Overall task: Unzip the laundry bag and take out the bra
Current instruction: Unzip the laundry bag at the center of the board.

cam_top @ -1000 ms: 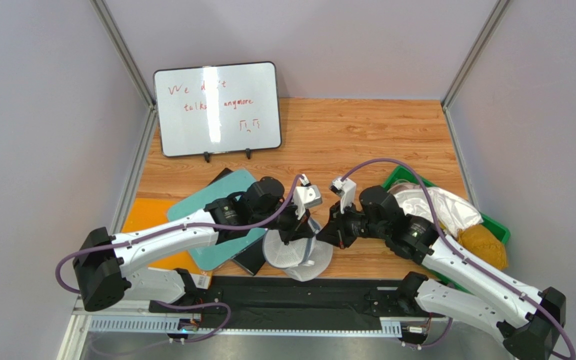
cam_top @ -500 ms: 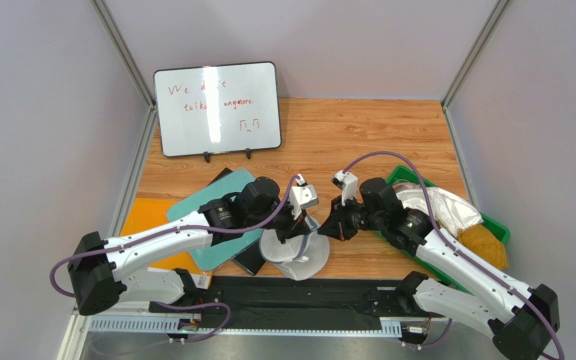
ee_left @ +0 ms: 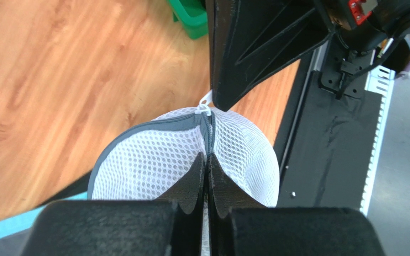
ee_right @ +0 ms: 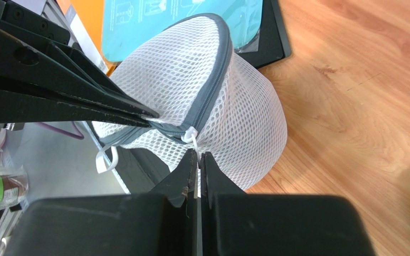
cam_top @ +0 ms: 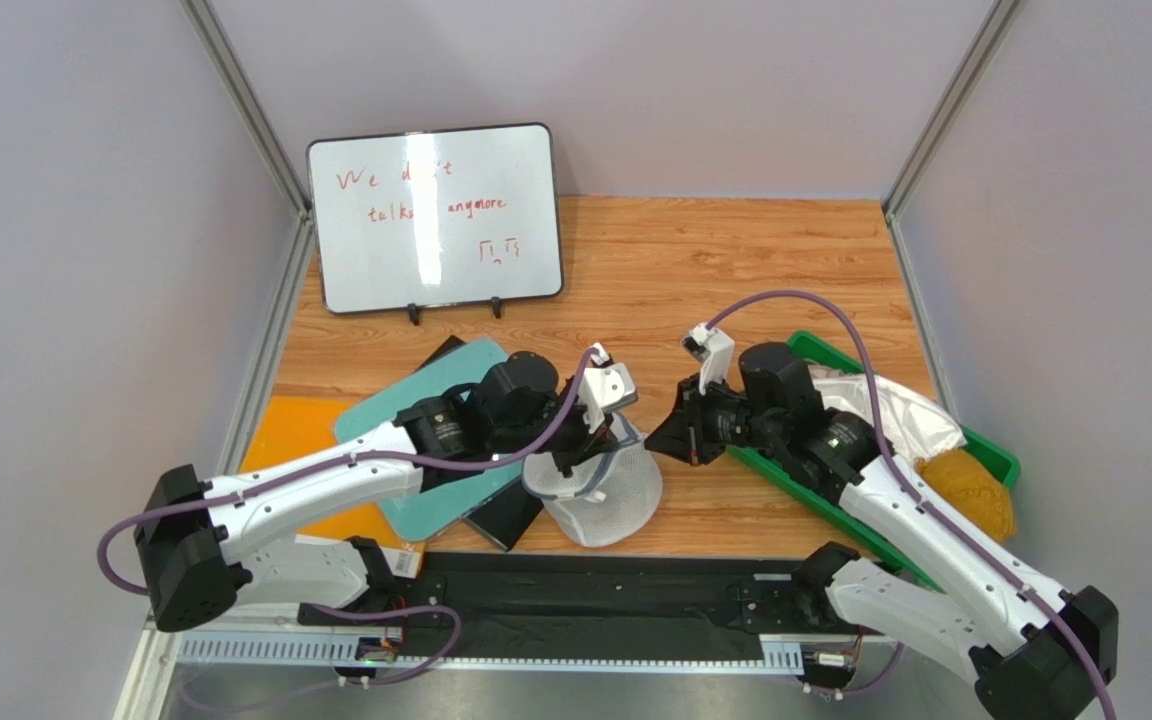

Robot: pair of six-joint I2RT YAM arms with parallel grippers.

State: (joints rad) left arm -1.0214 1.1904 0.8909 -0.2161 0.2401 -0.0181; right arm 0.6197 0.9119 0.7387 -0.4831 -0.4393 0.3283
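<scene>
Laundry bag: white mesh pouch at the near edge of the wooden surface, between the two arms and held by both.
Zip: a grey band curving over the top of the bag; along the stretch in view it looks closed.
Zip pull: small white tab at the end of the grey band, on the side facing the right arm.
Left jaws: pressed tight together, pinching the mesh and the grey rim just beside the pull.
Right jaws: closed narrow on the white pull tab, tips touching the bag.
Teal board: flat on the surface, just left of the bag, under the left arm.
Orange sheet: beside the teal board, towards the left wall.
Green bin: on the right side of the surface, holding a white cloth.
Whiteboard: upright at the far left, with red writing.
</scene>
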